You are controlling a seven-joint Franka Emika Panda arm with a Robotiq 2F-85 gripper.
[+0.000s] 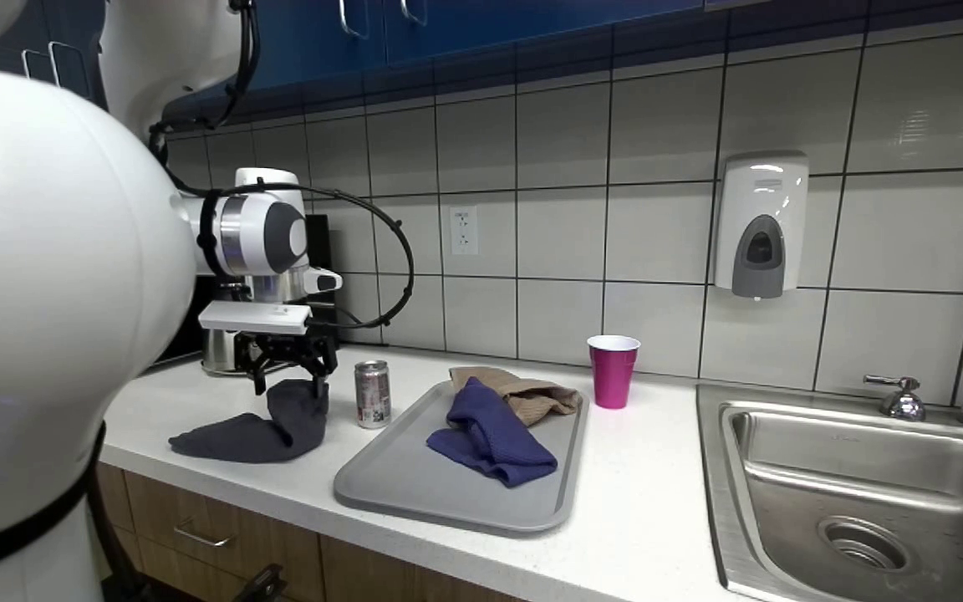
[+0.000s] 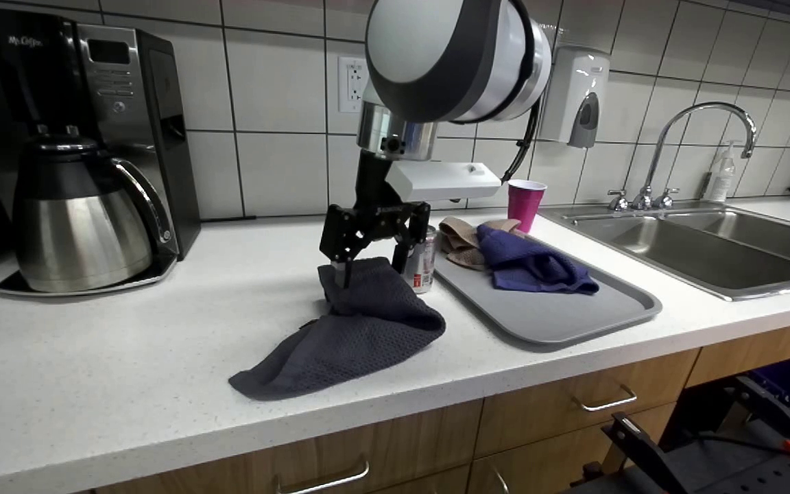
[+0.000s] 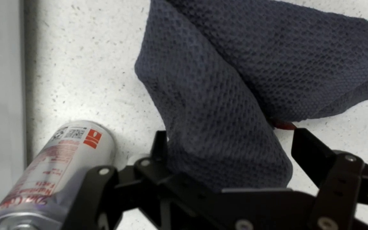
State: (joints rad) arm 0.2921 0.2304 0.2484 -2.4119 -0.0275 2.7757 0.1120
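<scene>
Dark grey cloth [image 2: 367, 336] lay on the bench [image 2: 127, 370], partly raised between your fingers [image 3: 310, 155], which stood spread wide (a soda can [image 1: 373, 395] was upright just beside).

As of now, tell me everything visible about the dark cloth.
The dark cloth is bluish-grey, waffle-textured fabric, lying folded and rumpled on the counter near the can. One end tapers flat to a corner; the other rises between the jaws of the open gripper. The wrist view shows a gap on one side; contact on the opposite side is unclear. A small red bit peeks out at its edge.
</scene>
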